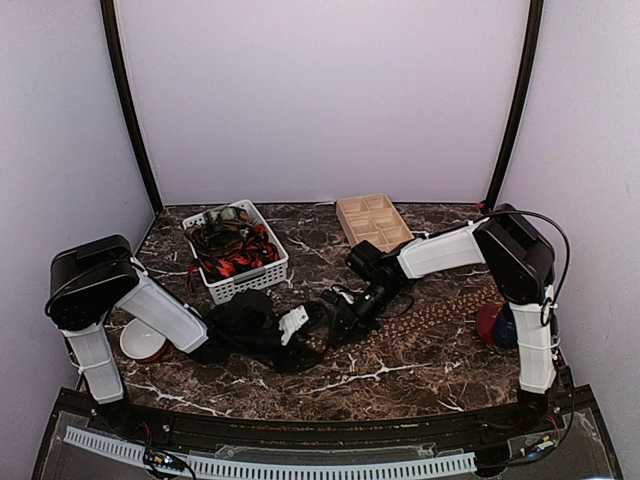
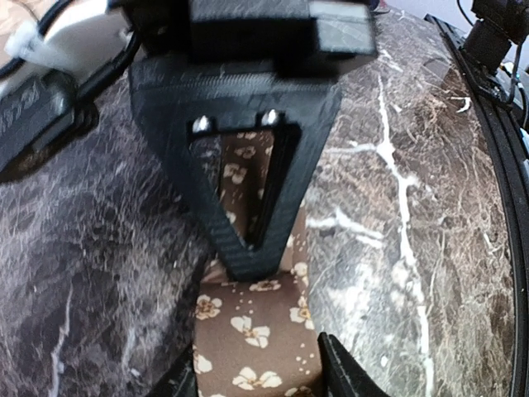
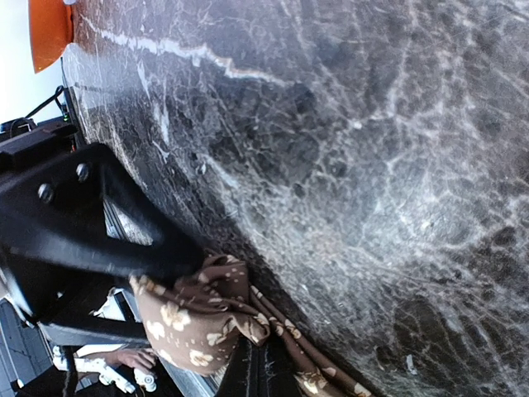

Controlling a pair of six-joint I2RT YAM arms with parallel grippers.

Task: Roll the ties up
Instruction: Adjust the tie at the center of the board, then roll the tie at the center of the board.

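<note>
A brown tie [image 1: 430, 312] with small tan flowers lies across the marble table [image 1: 400, 375], from the middle toward the right. Its left end sits between both grippers. My left gripper [image 1: 303, 330] is open. In the left wrist view its fingertips [image 2: 343, 372] straddle the flat tie [image 2: 248, 331], one on each side. My right gripper [image 1: 346, 320] is shut on the tie's end. In the right wrist view the gripper [image 3: 264, 372] has the fabric [image 3: 194, 322] folded and bunched over it. The right gripper's tip [image 2: 248, 256] presses on the tie just ahead of my left fingers.
A white basket [image 1: 272, 268] with several red-and-black and dark ties [image 1: 232, 252] stands at the back left. A wooden compartment tray [image 1: 372, 220] is at the back centre. A white bowl [image 1: 142, 342] is near the left arm. A red and blue object [image 1: 494, 326] is beside the right arm.
</note>
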